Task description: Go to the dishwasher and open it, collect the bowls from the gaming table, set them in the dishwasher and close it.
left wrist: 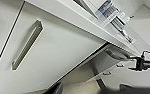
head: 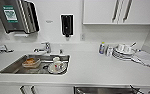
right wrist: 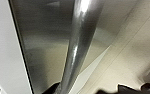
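Jaws on either arm cannot be judged released or clenched from these views. Largest, the white worktop spans the head view, with the dishwasher built in under its front edge, right of the sink. Its bar handle looms against the steel front in the right wrist view. Stacked plates sit far right of the sink.

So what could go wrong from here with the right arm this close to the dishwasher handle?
The bar handle runs straight past the right wrist camera on the dishwasher front, very close; the grip itself is not visible, so a shallow hold could slip off when pulling. The left arm sits near the white cabinet door and its handle, and a swinging door or a turn could bump them.
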Robot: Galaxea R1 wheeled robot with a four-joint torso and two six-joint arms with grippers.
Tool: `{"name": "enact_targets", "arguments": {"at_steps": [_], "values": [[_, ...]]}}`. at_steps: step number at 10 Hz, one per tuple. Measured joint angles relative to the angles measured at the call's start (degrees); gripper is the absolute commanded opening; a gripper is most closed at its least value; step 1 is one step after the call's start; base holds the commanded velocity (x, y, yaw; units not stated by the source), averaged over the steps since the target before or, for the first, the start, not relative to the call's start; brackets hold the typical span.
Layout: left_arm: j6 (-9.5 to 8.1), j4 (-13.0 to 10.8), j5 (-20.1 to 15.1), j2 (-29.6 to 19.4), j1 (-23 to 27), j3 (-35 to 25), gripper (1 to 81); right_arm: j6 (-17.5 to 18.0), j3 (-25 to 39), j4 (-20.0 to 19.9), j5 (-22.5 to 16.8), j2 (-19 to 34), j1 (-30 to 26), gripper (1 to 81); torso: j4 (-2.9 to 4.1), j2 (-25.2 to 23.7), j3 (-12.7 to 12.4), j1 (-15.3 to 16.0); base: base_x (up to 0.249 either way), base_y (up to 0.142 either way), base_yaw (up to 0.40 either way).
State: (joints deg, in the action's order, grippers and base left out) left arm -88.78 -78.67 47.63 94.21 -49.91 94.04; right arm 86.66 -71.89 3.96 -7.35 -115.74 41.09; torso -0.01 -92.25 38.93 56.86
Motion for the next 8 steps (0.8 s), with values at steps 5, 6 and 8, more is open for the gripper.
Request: {"name": "enact_targets", "arguments": {"at_steps": [5,6,8], "values": [[0.01,-0.22,0.02,0.69,0.0,0.2,81.1,3.96,-3.5,-1.38,-0.78,-2.71,-0.67,81.1,0.0,0.0,0.0,0.0,0.0,0.0,0.0],[0.0,-0.22,0.0,0.91,0.0,0.2,81.1,4.1,-4.13,-1.43,-0.8,-2.93,-0.77,81.1,0.0,0.0,0.0,0.0,0.0,0.0,0.0],[0.0,-0.55,0.02,1.29,0.0,0.2,81.1,4.29,-5.53,-1.49,-1.18,-3.96,-0.78,81.1,0.0,0.0,0.0,0.0,0.0,0.0,0.0]]}}
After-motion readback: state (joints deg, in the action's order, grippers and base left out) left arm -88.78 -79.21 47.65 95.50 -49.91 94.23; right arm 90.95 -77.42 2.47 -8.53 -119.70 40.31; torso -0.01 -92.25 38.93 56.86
